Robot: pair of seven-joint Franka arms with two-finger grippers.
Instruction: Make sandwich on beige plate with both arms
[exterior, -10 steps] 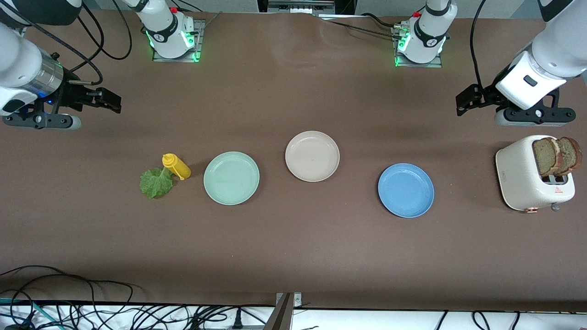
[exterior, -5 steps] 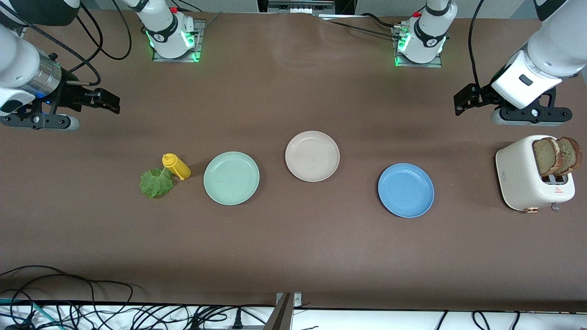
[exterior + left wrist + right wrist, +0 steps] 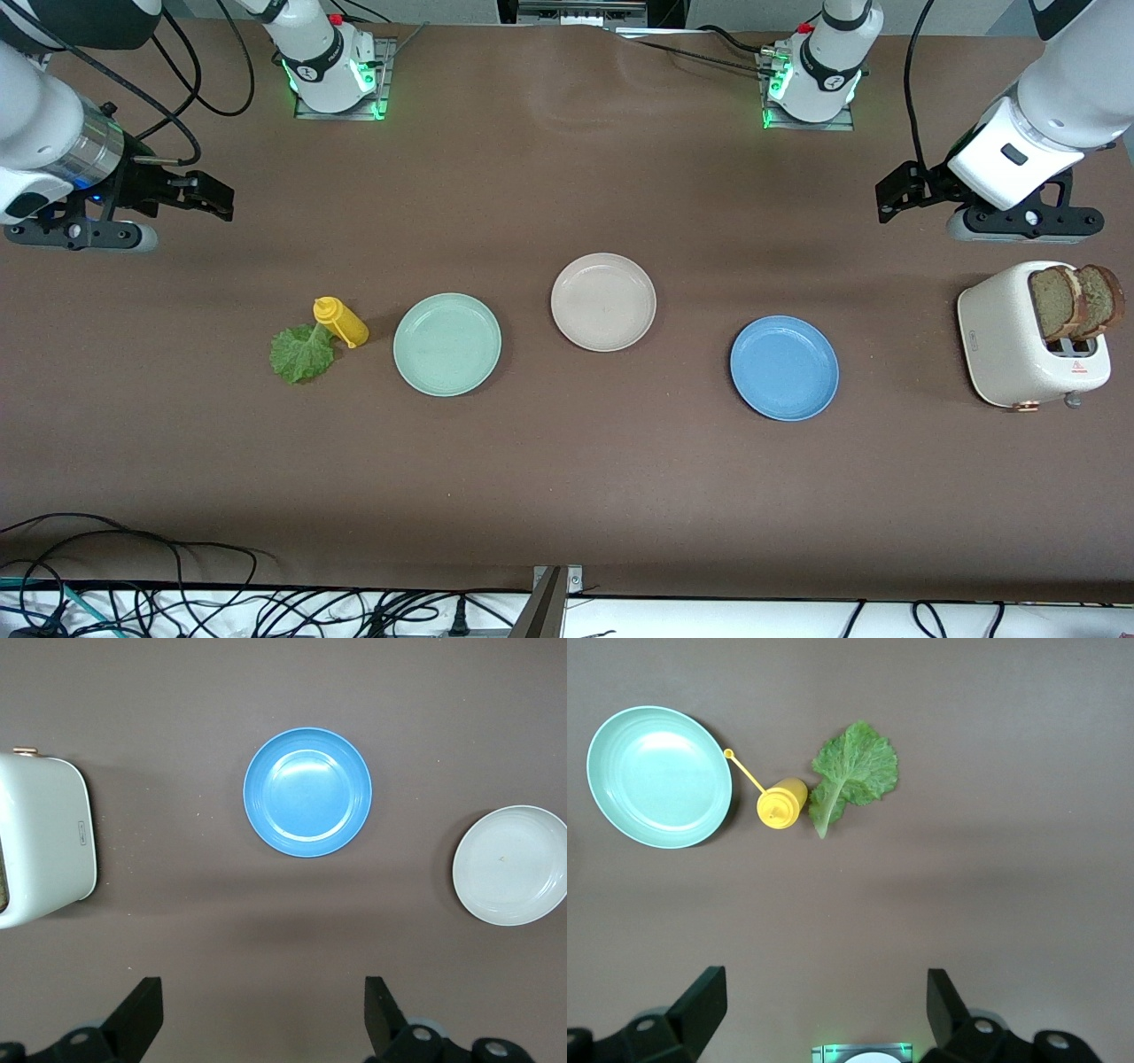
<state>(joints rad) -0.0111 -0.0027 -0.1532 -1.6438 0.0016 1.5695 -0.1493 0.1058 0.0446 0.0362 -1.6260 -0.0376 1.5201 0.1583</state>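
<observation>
Both tools wide open, empty, hanging over bare table.
I'd pinch the stiff, light bread (image 3: pixel 1074 301) by its top edge; the lettuce (image 3: pixel 302 354), at the mustard's (image 3: pixel 340 322) seven o'clock, is limp.

mint-green plate (image 3: pixel 447 344): beside the yellow squeeze bottle (image 3: pixel 340 322)
blue plate (image 3: pixel 784 368): toward the white toaster (image 3: pixel 1019 346)
cables (image 3: pixel 177 594): along the table's near edge

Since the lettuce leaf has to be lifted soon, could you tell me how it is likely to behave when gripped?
The lettuce leaf looks thin and crinkly, so it will probably flop and fold when lifted. It lies flat on the table, so getting hold of it may be awkward. Its stem touches the yellow squeeze bottle, which might tip if nudged.
</observation>
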